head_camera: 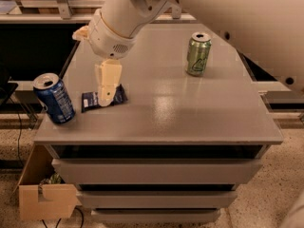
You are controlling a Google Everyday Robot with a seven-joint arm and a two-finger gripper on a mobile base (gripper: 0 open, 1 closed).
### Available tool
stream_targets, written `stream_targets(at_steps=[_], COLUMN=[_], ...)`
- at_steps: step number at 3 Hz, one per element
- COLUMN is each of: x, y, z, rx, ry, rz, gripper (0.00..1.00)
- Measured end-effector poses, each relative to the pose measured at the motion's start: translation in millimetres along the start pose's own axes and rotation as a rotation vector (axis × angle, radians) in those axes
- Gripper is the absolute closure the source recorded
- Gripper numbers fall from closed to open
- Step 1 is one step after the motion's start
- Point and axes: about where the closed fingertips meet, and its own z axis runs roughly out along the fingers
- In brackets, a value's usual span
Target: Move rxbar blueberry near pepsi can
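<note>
Hanging over the rxbar blueberry [89, 101] by the pepsi can [54, 100], the gripper [105, 100]; how wide, cannot tell

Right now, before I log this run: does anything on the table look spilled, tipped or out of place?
No spill or damage. The pepsi can stands close to the table edge, looking slightly tilted. The gripper hangs over the rxbar blueberry lying flat nearby.

We log: pincer [105, 99] cream, low over the bar at bench [190, 113] left | rxbar blueberry [89, 101] dark navy, pale lettering | pepsi can [54, 100] blue, white print, silver top | second can [198, 54] green, silver top | bench plain grey | arm [228, 13] off-white | box [45, 201] tan
</note>
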Motion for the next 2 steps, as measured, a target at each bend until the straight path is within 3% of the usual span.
stream_targets(at_steps=[2], x=[40], y=[8], z=[-10], rx=[-0.047], ry=[0.013], rz=[0.02], gripper=[0.0])
